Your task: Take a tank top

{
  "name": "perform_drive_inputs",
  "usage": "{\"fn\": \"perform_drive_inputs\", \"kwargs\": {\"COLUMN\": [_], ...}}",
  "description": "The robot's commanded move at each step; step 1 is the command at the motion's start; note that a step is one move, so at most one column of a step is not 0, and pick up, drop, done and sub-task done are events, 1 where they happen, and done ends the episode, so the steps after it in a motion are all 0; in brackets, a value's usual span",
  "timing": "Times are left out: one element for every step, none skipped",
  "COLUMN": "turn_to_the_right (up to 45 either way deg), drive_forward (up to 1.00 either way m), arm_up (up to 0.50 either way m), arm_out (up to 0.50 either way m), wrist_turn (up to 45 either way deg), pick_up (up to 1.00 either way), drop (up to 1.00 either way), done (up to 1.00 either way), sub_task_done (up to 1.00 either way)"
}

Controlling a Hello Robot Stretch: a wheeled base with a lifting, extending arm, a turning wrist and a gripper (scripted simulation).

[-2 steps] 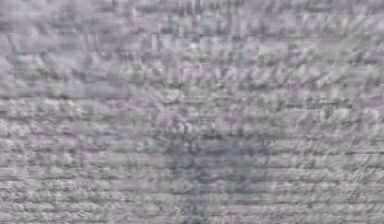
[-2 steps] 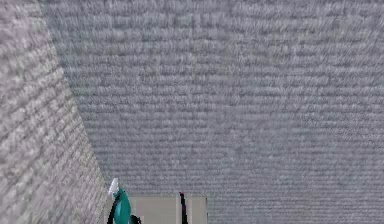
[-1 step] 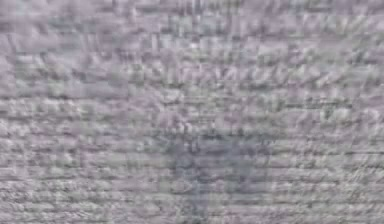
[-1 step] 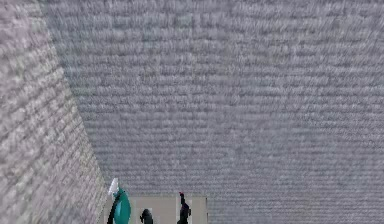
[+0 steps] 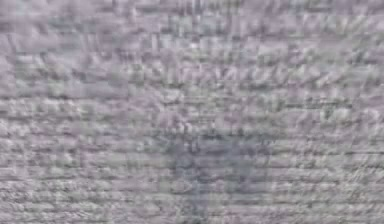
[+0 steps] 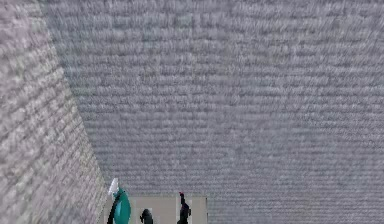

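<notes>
While the robot faces a grey wall [image 5: 190, 100], the step looks like the approach. A teal thing [image 6: 121, 208], perhaps the tank top, lies on a pale top [image 6: 165, 205]. Its place from the gripper, and what the gripper holds, I cannot tell; next, line the arm up with it.
</notes>
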Motion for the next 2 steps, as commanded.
{"fn": "perform_drive_inputs", "kwargs": {"turn_to_the_right": [0.0, 0.0], "drive_forward": [0.0, 0.0], "arm_up": [0.1, 0.0], "arm_out": [0.0, 0.0], "wrist_turn": [0.0, 0.0], "pick_up": [0.0, 0.0], "drop": [0.0, 0.0], "done": [0.0, 1.0], "sub_task_done": [0.0, 0.0]}}
